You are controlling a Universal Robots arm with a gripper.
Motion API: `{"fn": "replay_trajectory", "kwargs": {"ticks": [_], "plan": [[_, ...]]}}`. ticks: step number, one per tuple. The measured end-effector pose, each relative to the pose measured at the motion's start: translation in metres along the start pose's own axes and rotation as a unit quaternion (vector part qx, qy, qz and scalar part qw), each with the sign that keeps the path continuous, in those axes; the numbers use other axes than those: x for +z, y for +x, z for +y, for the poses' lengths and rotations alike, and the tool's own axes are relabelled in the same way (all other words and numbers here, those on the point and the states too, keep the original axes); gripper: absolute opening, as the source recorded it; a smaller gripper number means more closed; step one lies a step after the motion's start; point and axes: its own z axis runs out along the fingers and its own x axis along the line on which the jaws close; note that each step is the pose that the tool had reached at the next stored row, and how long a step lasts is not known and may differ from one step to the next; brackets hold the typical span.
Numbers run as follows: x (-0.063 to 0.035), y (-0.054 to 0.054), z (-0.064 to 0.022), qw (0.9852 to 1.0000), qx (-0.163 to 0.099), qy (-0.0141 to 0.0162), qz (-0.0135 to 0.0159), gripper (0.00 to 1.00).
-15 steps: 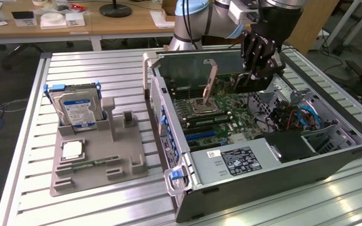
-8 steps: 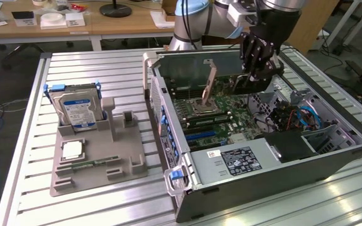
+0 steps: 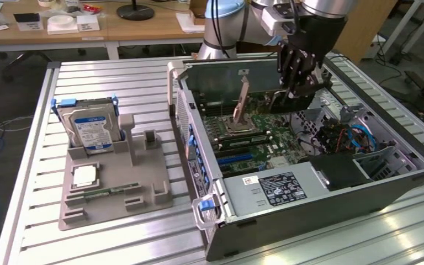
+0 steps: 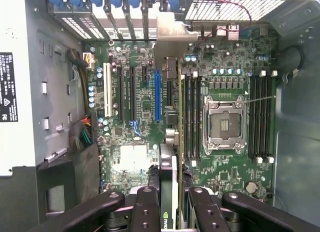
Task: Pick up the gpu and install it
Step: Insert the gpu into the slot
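My gripper hangs inside the open computer case, shut on the gpu. The gpu is a dark card held on edge above the motherboard, with its metal end bracket pointing toward the case's rear wall. In the wrist view the gripper clamps the card's edge between its black fingers. The gpu runs away from the camera to its silver bracket. It hovers just beside the long blue slot, apart from the board.
The CPU socket and memory slots lie next to the card. A power supply fills the case's near end. On the exterior view's left, a grey holder carries a hard drive and a memory stick.
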Motion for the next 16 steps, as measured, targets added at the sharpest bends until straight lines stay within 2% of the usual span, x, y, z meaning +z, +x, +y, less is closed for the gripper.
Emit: {"fn": "replay_trajectory", "kwargs": {"ticks": [12, 16], "plan": [[0.0216, 0.003, 0.0044, 1.0000, 0.000, 0.0000, 0.0000, 0.27], [0.0236, 0.004, 0.0046, 1.0000, 0.000, -0.0001, 0.0002, 0.27]]}}
